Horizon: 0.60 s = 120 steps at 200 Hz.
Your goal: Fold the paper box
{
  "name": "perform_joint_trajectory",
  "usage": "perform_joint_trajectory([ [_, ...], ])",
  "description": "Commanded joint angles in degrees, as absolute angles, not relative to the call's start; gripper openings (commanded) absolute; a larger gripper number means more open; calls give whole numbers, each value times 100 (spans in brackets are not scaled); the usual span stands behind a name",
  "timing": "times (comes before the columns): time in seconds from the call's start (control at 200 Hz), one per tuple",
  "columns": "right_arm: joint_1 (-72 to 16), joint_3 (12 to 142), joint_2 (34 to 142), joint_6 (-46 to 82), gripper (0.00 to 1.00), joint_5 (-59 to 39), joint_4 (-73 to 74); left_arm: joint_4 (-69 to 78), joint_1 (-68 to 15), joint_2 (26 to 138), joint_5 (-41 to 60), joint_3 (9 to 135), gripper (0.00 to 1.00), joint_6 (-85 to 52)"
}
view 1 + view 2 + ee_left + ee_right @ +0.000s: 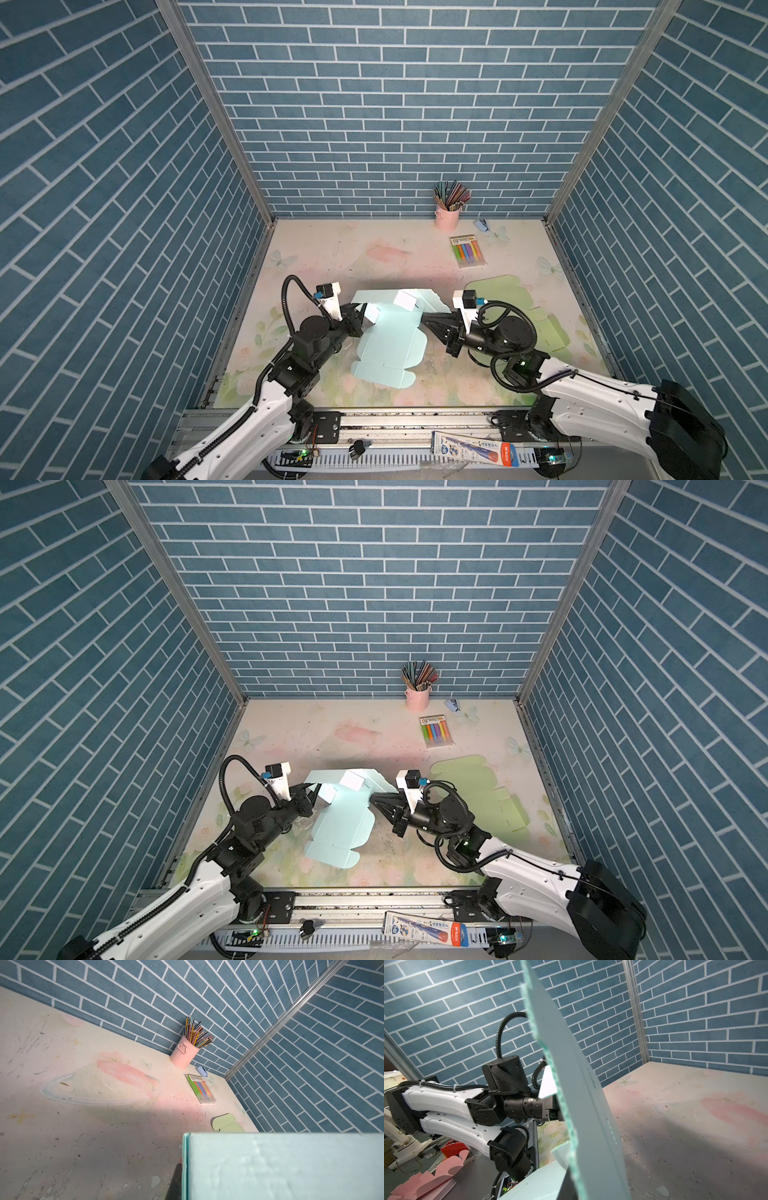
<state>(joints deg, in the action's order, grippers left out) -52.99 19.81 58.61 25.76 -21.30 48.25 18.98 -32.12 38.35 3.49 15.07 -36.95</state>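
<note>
Pale blue card: in both top views the paper box (386, 345) lies in the middle of the table (316, 249) with its far walls half raised. The left gripper (360, 314) and right gripper (424, 321) each have their jaws pressed together on a side panel. In the left wrist view the left panel (280, 1167) stands close and upright. In the right wrist view the right panel (583, 1105) leans. Probably best to raise both evenly along the creases, without crushing.

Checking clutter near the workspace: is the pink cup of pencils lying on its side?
No, the pink cup stands upright, its pencils sticking up out of it.
</note>
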Motion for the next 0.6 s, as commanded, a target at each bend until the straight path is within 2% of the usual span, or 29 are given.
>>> perform_joint_trajectory([
  [0.0, -5326, 2281, 6115, 2787, 9, -1902, 4813, 2144, -3177, 3839, 303, 1441, 0, -3753],
  [0.315, -5327, 2743, 6669, 2655, 6, -1602, 3574, 2133, -3168, 3975, 139, 1281, 0, -3674],
  [0.445, -5335, 2761, 6094, 2153, 11, -1653, 2811, 1849, -3030, 3881, 55, 1261, 0, -3770],
  [0.595, -5320, 2683, 4876, 1636, 20, -1382, 1910, 1556, -2613, 3755, 539, 1311, 0, -3615],
])
